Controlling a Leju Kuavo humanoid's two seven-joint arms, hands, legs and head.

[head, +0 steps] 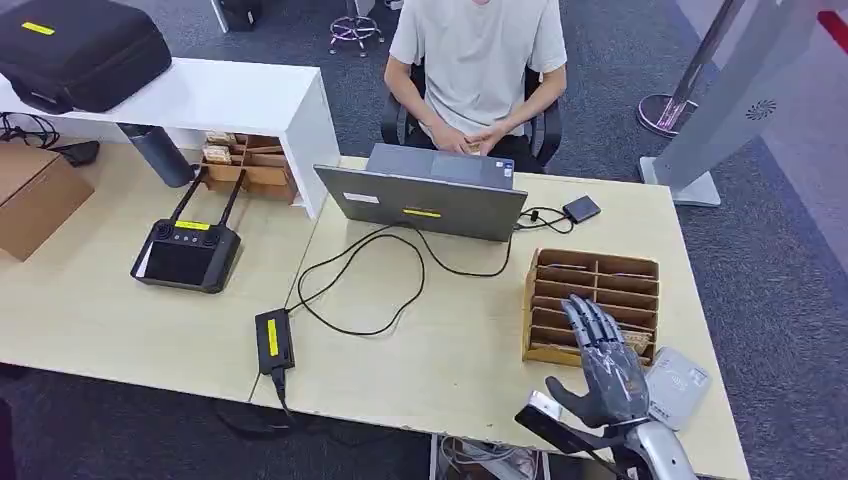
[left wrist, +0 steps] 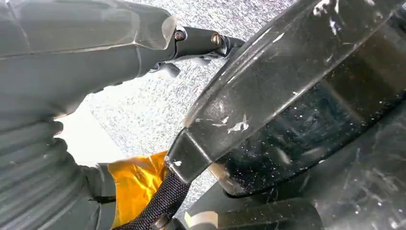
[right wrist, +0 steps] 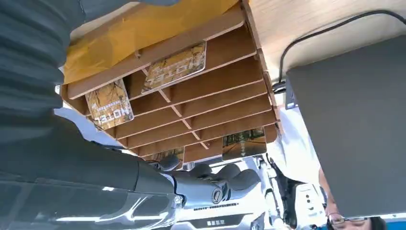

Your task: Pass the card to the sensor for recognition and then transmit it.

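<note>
Right hand hovers with its fingers spread and nothing in them, stretched over the near edge of the wooden card rack at the right end of the bench. Our left hand hangs low by the robot's body; its fingers are extended, so it is open, and nothing of the task is near it.

We judge the step in hand to be the reach for a card. The rack is the large thing to work around: its slots run across the bench between upright dividers, open at the top. We should bring the fingers in from above and along a slot, not down onto the dividers, and pinch a card by its free edge.

The cards stand on edge in the slots. In the right wrist view one hotel card sits in a slot near the hand and a second card stands in a neighbouring compartment, each with its long axis along the slot and a long edge facing the opening. Two more show deeper in the rack.

The white sensor pad rests on the bench just beside the rack, near our wrist, so the carry after the grasp should be brief; keep the card face flat to the pad
</note>
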